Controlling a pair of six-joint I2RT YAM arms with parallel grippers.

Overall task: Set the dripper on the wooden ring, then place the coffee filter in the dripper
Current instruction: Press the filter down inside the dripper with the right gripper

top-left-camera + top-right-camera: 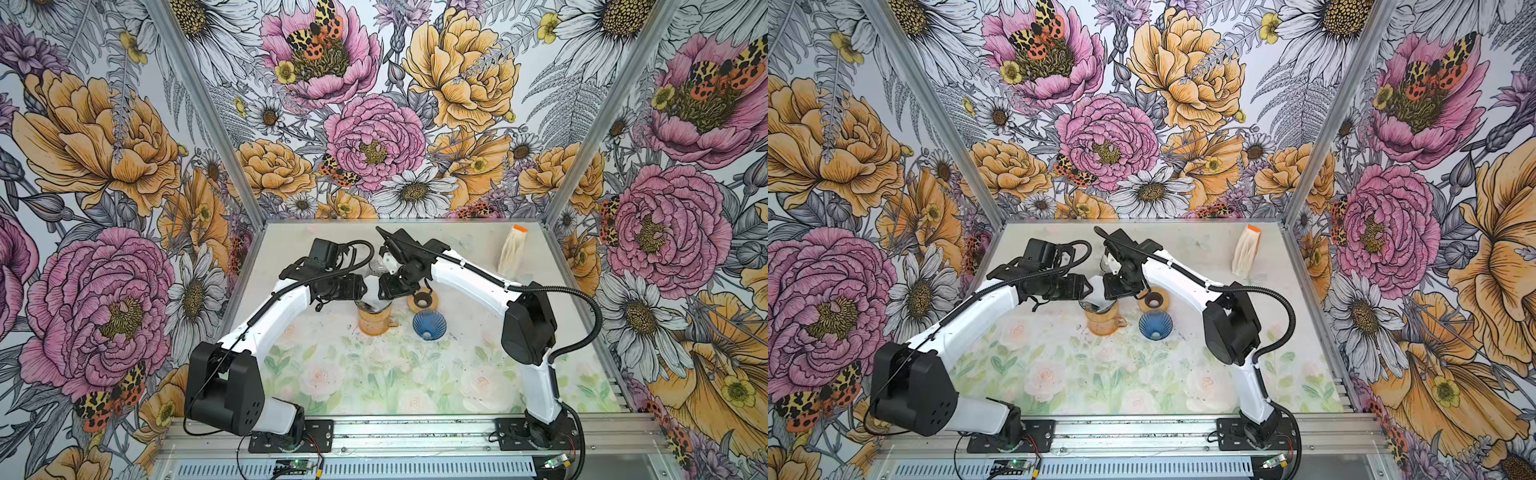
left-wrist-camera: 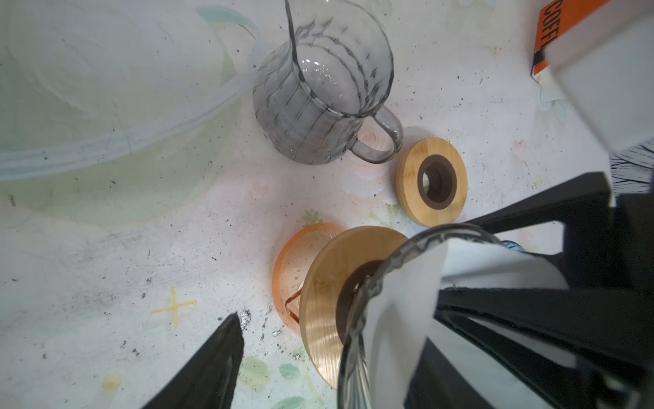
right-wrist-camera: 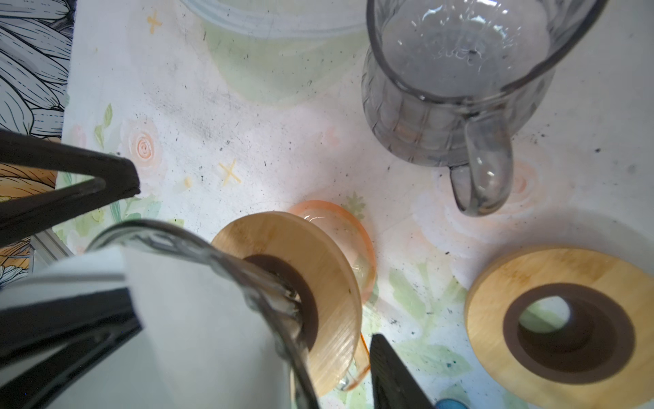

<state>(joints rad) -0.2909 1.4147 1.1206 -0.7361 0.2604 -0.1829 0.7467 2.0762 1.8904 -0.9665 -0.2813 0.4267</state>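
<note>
Coffee filter: white paper, lying inside the glass dripper, one edge standing above its rim.
Dripper: sits by its wooden collar on top of the orange carafe.
Left gripper: jaws spread; one finger in the filter, the other beside the carafe and clear of it.
Right gripper: jaws apart, straddling the dripper wall above the carafe.
Loose wooden ring and blue dripper: just beside the carafe.
Grey glass jug: near the carafe.
</note>
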